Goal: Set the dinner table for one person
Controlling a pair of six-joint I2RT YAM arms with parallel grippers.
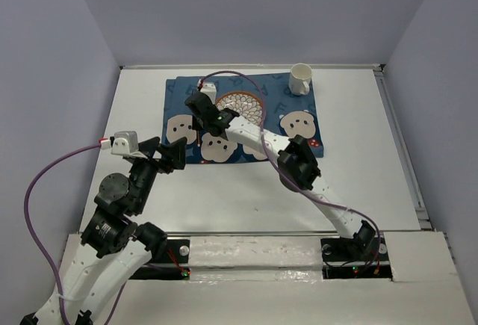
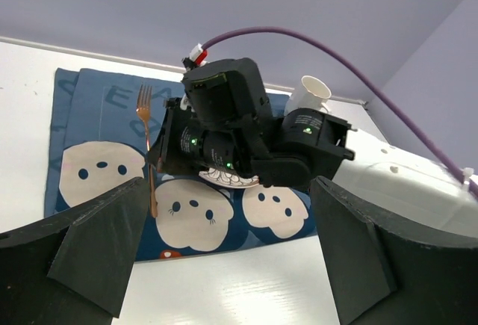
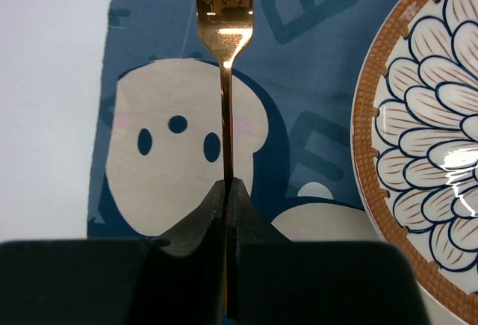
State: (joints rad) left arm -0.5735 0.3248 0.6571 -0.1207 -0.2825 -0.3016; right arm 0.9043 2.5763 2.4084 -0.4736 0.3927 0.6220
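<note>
Right hand (image 3: 225, 188) pinches fork (image 3: 225, 33) handle, arm outstretched.

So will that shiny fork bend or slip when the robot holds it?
Probably stiff: the fork looks like metal and runs straight out of the right gripper. Its polished, thin handle may be slippery, so it could twist. Likely light, being so slim.
</note>
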